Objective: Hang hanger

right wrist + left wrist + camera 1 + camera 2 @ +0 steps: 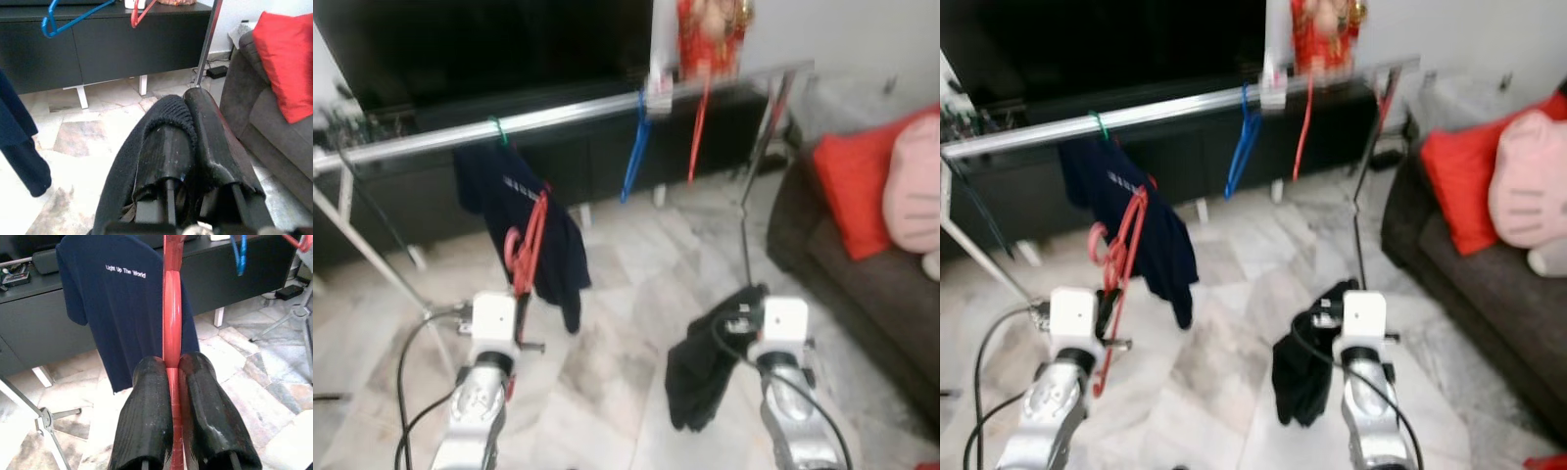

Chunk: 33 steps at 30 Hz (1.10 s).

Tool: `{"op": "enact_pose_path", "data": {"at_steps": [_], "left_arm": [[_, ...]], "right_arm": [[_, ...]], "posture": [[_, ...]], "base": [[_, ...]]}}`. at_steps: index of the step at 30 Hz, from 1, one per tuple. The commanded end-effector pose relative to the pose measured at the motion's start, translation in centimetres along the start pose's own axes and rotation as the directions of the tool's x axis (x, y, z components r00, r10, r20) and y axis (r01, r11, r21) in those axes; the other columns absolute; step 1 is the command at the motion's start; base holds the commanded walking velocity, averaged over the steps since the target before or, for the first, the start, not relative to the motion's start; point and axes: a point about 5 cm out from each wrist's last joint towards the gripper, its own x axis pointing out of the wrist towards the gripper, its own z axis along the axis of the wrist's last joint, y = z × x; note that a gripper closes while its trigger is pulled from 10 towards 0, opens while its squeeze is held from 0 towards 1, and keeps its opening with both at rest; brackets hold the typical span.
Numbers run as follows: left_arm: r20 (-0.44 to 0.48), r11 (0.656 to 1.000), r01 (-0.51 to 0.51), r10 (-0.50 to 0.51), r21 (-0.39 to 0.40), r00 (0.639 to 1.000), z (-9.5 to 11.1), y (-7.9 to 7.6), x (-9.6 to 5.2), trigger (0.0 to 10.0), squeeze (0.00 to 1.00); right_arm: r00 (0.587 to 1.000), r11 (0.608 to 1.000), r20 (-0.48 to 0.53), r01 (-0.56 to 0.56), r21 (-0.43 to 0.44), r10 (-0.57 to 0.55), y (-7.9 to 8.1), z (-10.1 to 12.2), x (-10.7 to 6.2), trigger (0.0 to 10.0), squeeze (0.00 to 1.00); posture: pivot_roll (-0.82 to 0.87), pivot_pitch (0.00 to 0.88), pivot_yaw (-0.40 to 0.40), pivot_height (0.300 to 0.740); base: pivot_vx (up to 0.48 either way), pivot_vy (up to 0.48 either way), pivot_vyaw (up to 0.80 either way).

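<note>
My left gripper (172,364) is shut on a red hanger (171,308), held upright in front of a navy T-shirt (504,201). That shirt hangs from a green hook on the silver rail (558,115). The held red hanger (530,245) rises from the left gripper (522,294), its top below the rail. My right gripper (188,105) is shut on a black garment (122,166). The garment (703,372) droops from the right gripper (749,299) toward the floor. An empty blue hanger (634,157) and an empty red hanger (697,127) hang further right on the rail.
The rail's slanted legs (372,255) stand at the left and its upright post (759,147) at the right. A low black cabinet (607,147) runs behind it. A dark sofa (862,269) with a red cushion (857,181) and a pink cushion (913,181) is on the right.
</note>
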Motion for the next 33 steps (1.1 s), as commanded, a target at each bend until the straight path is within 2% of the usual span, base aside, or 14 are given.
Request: {"op": "enact_pose_path", "data": {"at_steps": [1, 33], "left_arm": [[0.018, 1.0, -0.001, 0.0, 0.013, 1.0, 0.47, 0.33, 0.08, 10.0, 0.0], [0.012, 1.0, 0.001, -0.001, 0.011, 1.0, 0.53, 0.47, 0.12, 10.0, 0.0]], "right_arm": [[1.0, 1.0, 0.028, -0.002, 0.005, 0.002, 0.13, 0.54, 0.19, 10.0, 0.0], [0.999, 1.0, 0.037, -0.011, -0.001, 0.011, 0.52, 0.78, 0.3, 10.0, 0.0]], "posture": [[-0.08, 0.0, 0.01, 0.74], [-0.08, 0.0, 0.011, 0.74]], "base": [[-0.307, 0.0, 0.0], [-0.309, 0.0, 0.0]]}}
